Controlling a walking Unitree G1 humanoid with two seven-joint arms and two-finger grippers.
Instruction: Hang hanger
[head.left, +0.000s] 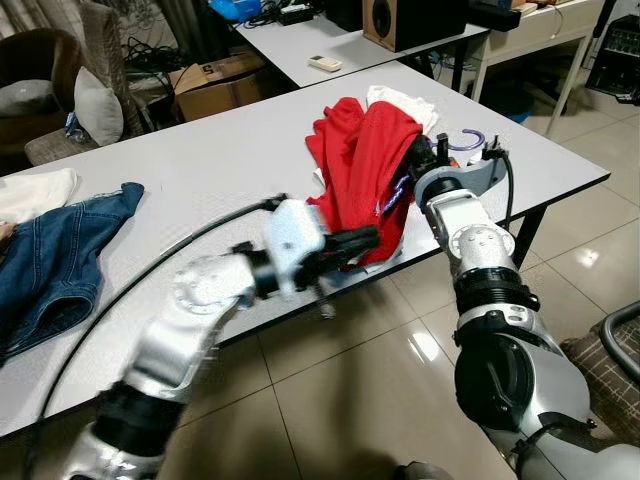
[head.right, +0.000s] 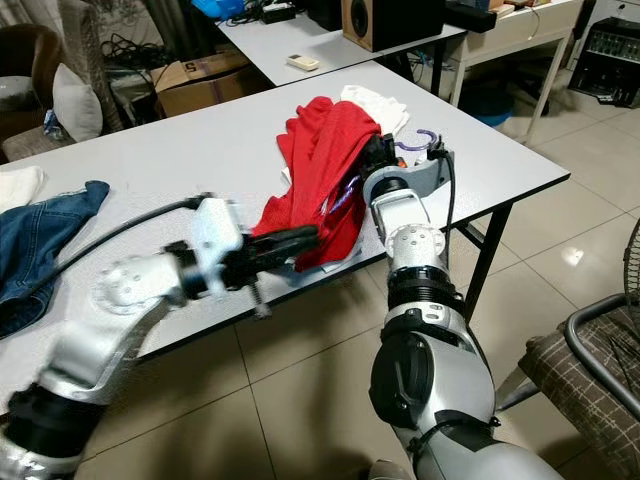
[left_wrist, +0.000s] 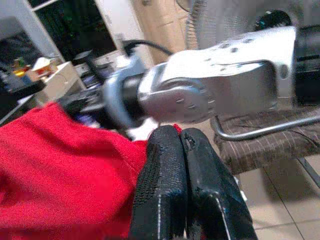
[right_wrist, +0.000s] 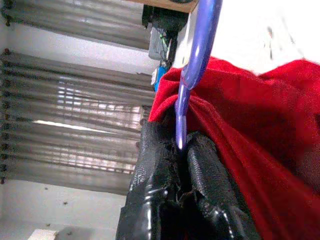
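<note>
The red garment (head.left: 360, 170) could slide off the purple hanger (right_wrist: 192, 75) when lifted, since it is bunched unevenly and the left gripper (head.left: 352, 243) pinches only its lower edge. The right gripper (right_wrist: 181, 165) is clamped on the hanger's stem. Both sit near the white table's (head.left: 200, 160) front edge, at 3 o'clock from the jeans (head.left: 60, 260).

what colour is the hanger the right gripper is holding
Translucent purple. The hanger shows best in the right wrist view, its stem pinched in the right gripper against the red garment.
</note>
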